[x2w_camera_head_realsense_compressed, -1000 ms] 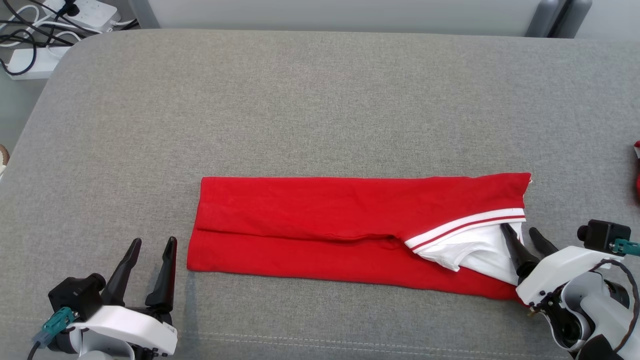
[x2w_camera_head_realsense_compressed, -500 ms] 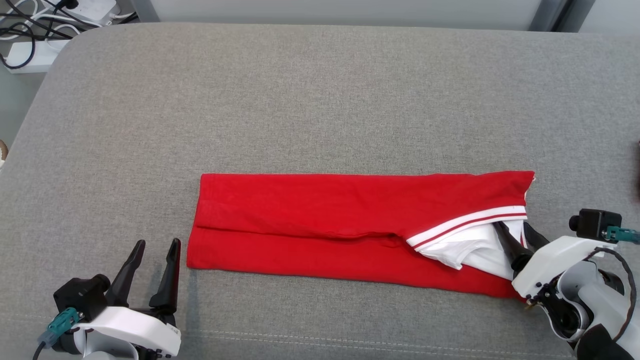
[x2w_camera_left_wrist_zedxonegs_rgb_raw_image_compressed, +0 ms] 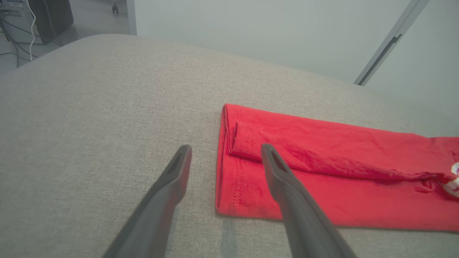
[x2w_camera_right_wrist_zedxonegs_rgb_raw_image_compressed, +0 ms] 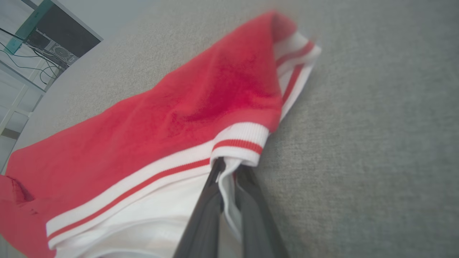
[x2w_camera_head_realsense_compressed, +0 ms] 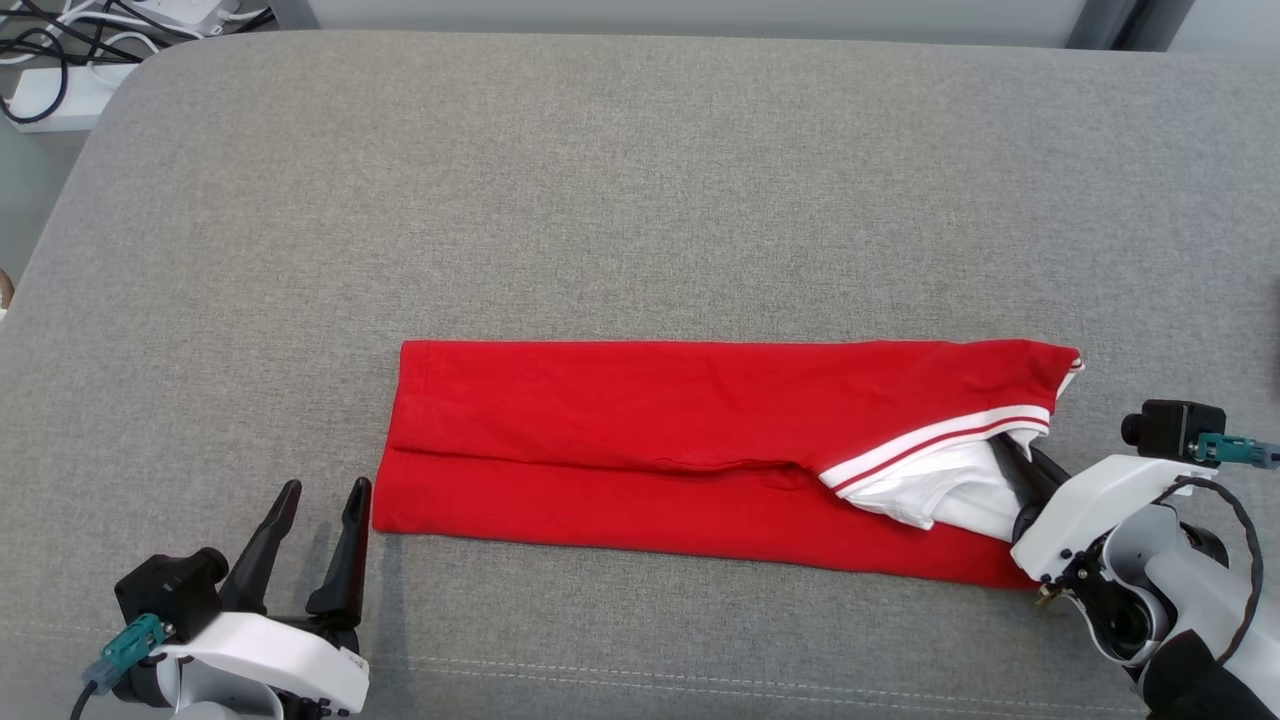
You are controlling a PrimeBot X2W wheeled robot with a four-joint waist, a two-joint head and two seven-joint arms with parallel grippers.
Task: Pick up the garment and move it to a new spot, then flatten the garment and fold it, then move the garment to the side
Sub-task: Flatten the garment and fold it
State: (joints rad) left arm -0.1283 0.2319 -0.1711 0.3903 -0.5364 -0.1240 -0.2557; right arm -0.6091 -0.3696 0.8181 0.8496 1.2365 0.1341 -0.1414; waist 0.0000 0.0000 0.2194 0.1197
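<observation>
Grey fabric surface [x2w_camera_head_realsense_compressed: 640,180]; white power strip [x2w_camera_head_realsense_compressed: 55,95], black cables [x2w_camera_head_realsense_compressed: 35,45] beyond far-left corner.

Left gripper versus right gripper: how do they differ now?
The left gripper is open; the right gripper is shut. The left gripper holds nothing, beside the plain red end of the garment; the right gripper pinches its white, striped end. Both have long dark fingers.

garment [x2w_camera_head_realsense_compressed: 640,440]: plain bright red | cuff band [x2w_camera_head_realsense_compressed: 935,447] at frame right: white with one thin red stripe, white inner cloth beside it | padded surface [x2w_camera_head_realsense_compressed: 640,200]: grey woven texture, pale stitch line along bottom | left gripper [x2w_camera_head_realsense_compressed: 325,484] fingers [x2w_camera_head_realsense_compressed: 345,550]: black; shell white, plug teal
</observation>
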